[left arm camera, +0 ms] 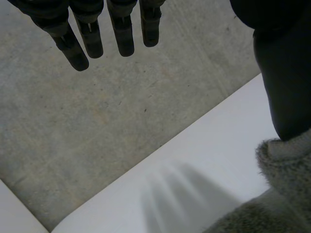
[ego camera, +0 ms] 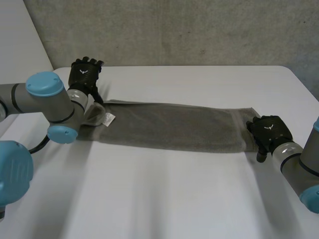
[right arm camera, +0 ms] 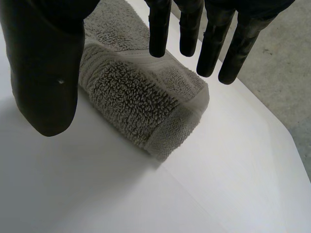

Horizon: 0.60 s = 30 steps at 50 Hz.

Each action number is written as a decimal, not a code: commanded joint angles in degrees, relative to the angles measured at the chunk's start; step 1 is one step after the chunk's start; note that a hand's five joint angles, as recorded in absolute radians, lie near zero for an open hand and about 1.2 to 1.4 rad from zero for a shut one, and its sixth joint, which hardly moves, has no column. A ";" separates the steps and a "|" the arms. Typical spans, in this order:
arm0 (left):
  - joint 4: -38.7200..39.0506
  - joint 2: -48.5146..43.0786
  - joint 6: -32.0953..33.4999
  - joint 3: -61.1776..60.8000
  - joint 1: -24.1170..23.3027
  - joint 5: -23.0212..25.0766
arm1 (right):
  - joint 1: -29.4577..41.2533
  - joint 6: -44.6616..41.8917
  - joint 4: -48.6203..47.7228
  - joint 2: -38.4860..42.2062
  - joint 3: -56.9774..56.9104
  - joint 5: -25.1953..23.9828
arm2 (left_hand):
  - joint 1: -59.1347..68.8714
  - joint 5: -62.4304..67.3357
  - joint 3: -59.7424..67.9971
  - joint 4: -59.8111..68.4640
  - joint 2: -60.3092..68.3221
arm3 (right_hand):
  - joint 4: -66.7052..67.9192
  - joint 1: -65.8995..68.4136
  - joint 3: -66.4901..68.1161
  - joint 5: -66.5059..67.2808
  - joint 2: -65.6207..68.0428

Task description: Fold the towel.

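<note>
Head view is showing the towel [ego camera: 169,127] lying as a long grey strip across the table [ego camera: 164,199], left to right. The left hand [ego camera: 85,74] is sitting at the strip's far-left corner, fingers pointing far. Its wrist is covering part of that end, beside a small white tag [ego camera: 108,118]. Left wrist view is showing its fingers [left arm camera: 121,34] straight and spread, well apart from the thumb [left arm camera: 284,73]. The thumb's tip is meeting the towel's edge; I cannot tell whether it is pressing. The right hand [ego camera: 269,130] is resting at the right end, hiding that edge. Its fingers [right arm camera: 209,43] are hanging straight and apart, with the towel's thick end lying unclamped between them and the thumb.
</note>
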 commanded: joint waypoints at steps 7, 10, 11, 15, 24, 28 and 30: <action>-4.24 4.07 -3.13 -5.21 -0.26 2.78 | 0.14 0.01 -0.15 0.00 0.22 0.00 | -4.49 -12.43 -3.89 -4.89 -4.71 | 2.33 1.78 2.55 0.45 3.60; -5.38 5.82 -5.40 -8.44 -0.26 3.48 | 0.05 0.01 -0.15 0.00 0.22 -0.09 | -4.49 -12.43 -3.89 -4.89 -4.71 | 2.16 1.61 2.38 0.28 3.43; -5.47 6.61 -6.28 -10.38 -0.26 4.09 | 0.05 0.01 -0.15 0.00 0.22 -0.09 | -4.49 -12.43 -3.89 -4.89 -4.71 | 2.16 1.61 2.38 0.28 3.43; -5.39 7.68 -7.08 -13.12 -0.52 5.16 | 0.05 -0.07 -0.15 0.00 0.13 -0.09 | -4.49 -12.43 -3.89 -4.89 -4.71 | 2.16 1.61 2.38 0.28 3.43; -5.30 8.12 -7.17 -16.55 -2.80 5.51 | 0.23 -0.07 -0.07 0.00 0.05 0.00 | -4.49 -12.43 -3.89 -4.89 -4.71 | 2.16 1.61 2.38 0.28 3.43; -5.21 7.59 -7.08 -16.72 -3.51 5.51 | 0.23 -0.07 -0.07 0.00 0.13 0.00 | -4.49 -12.43 -3.89 -4.89 -4.71 | 2.16 1.61 2.38 0.28 3.43; -4.43 6.89 -6.47 -16.29 -3.95 5.51 | 0.23 -0.07 -0.07 0.00 0.13 0.00 | -4.49 -12.43 -3.89 -4.89 -4.71 | 2.16 1.61 2.38 0.28 3.43</action>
